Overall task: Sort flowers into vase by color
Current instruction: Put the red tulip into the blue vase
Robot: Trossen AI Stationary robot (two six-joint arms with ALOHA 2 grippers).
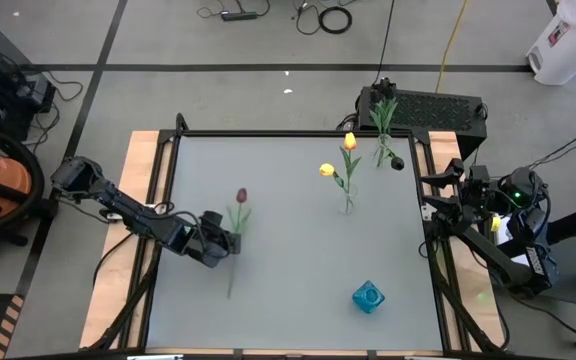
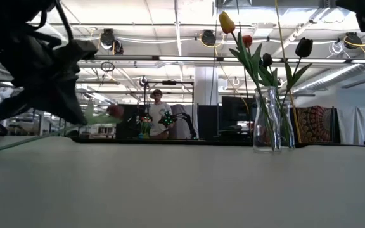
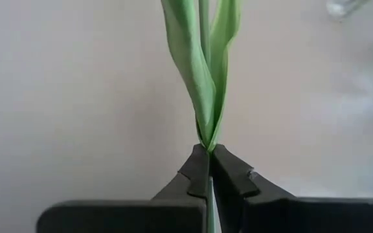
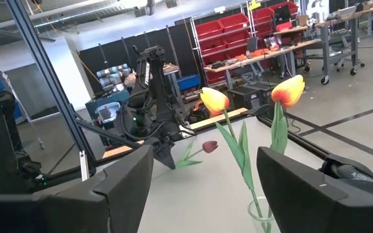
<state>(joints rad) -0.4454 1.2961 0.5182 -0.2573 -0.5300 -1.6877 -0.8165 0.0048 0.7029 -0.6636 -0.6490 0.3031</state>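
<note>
Table: grey top, wooden strips along both side edges, arms mounted left and right.

Left arm: reaching in from the left edge, low over the near-left part of the top. Left gripper: pinched tight on the stem of the red tulip, just under the point where the two leaves meet. Probably gripped there so the leaves act as a stop and the long stem hangs free below for threading into a neck. Bud pointing far, stem trailing near; flower looks raised off the top in the low view, though hard to say by how much.

Right arm: parked off the right edge, clear of the work. Right gripper: spread wide, empty, facing across the table toward the yellow blooms.

Far vase: at the far-right corner, holding leafy stems; in the low view, dark buds in the glass behind. Likely the home for the red one.

Yellow vase: right of centre, clear glass, two yellow tulips standing upright in it, already sorted by the look of things.

Blue object: near right, well apart from both vases, untouched.

Next call: lift, carry right and far, tip upright over the far vase.
</note>
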